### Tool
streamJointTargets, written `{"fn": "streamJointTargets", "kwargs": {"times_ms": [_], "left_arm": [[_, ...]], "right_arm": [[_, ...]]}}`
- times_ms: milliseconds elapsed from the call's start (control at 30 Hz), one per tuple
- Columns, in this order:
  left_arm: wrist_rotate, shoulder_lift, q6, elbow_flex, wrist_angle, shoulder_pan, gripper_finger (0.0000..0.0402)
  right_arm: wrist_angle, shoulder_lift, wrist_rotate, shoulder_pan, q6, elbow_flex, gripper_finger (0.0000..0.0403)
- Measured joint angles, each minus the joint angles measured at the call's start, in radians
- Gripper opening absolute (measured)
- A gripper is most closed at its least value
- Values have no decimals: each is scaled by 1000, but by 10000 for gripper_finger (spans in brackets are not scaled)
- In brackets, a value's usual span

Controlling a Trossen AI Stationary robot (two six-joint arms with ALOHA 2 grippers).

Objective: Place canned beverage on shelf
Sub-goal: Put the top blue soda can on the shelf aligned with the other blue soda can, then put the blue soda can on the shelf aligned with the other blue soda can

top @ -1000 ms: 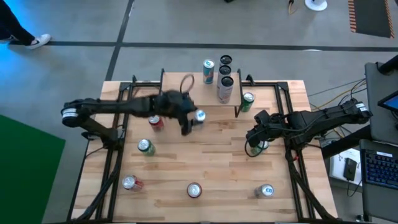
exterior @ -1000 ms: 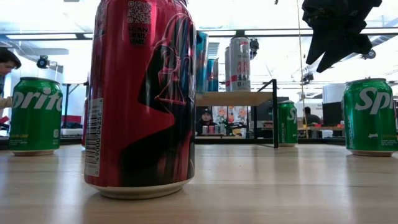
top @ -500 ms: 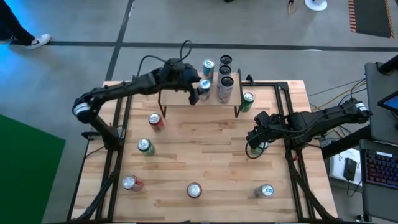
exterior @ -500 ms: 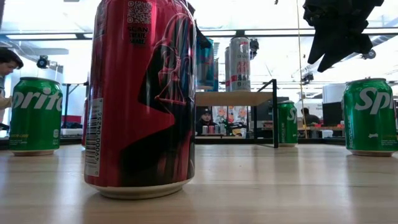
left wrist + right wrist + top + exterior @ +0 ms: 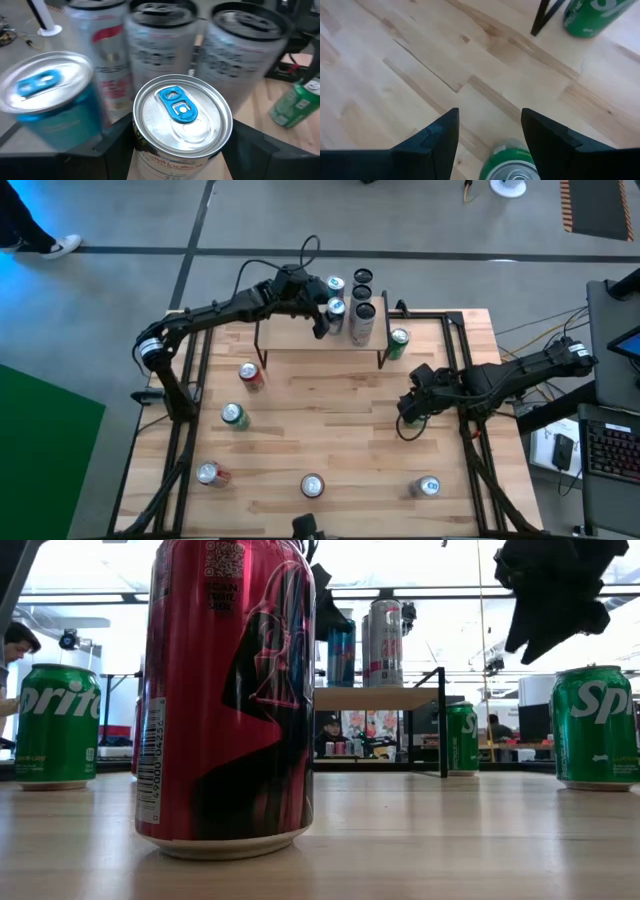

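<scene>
The shelf (image 5: 290, 335) stands at the table's far middle, its light-wood top (image 5: 375, 698) on thin black legs. Three tall cans (image 5: 362, 315) and a blue-topped can (image 5: 335, 284) stand on its right half. My left gripper (image 5: 328, 317) is over the shelf, shut on a silver-topped canned beverage with a blue tab (image 5: 180, 112), right beside those cans. My right gripper (image 5: 410, 418) hangs open at the table's right, over a green can (image 5: 512, 165) that it does not touch. My left gripper pinches the can's side wall just below the rim (image 5: 142, 150) between its two fingers (image 5: 112, 147), one on either side. The fingers come from the table's left, slanting down. The can stands upright; whether its base rests on the shelf top I cannot tell.
A green can (image 5: 398, 340) stands on the table by the shelf's right leg. Loose cans are spread over the near half: red (image 5: 250, 375), green (image 5: 234, 415), red (image 5: 208, 473), red (image 5: 313, 485), green (image 5: 428, 487). A big red can (image 5: 225, 690) fills the low view.
My left gripper has carried the blue-tabbed can from the table's middle toward the far edge and a little up, ending over the shelf beside the standing cans. The can has stayed upright in the hold.
</scene>
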Motion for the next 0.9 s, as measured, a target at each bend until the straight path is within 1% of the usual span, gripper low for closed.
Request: {"fn": "streamJointTargets", "kwargs": {"times_ms": [100, 233, 500, 700, 767, 900], "left_arm": [[-3, -1, -7, 0, -2, 19, 242], [-6, 0, -33, 1, -1, 35, 256], [-6, 6, -30, 0, 28, 36, 306], [-7, 6, -30, 17, 52, 39, 343], [-7, 4, -30, 31, 36, 39, 349], [-7, -1, -30, 59, -51, 39, 351]], "right_arm": [[0, 0, 0, 1, 10, -26, 203], [3, 0, 1, 1, 16, -40, 203], [83, -8, 52, 1, 7, -40, 203], [127, -17, 56, 1, 7, -40, 203], [141, -17, 56, 1, 7, -40, 203], [143, -22, 55, 2, 8, -40, 203]]}}
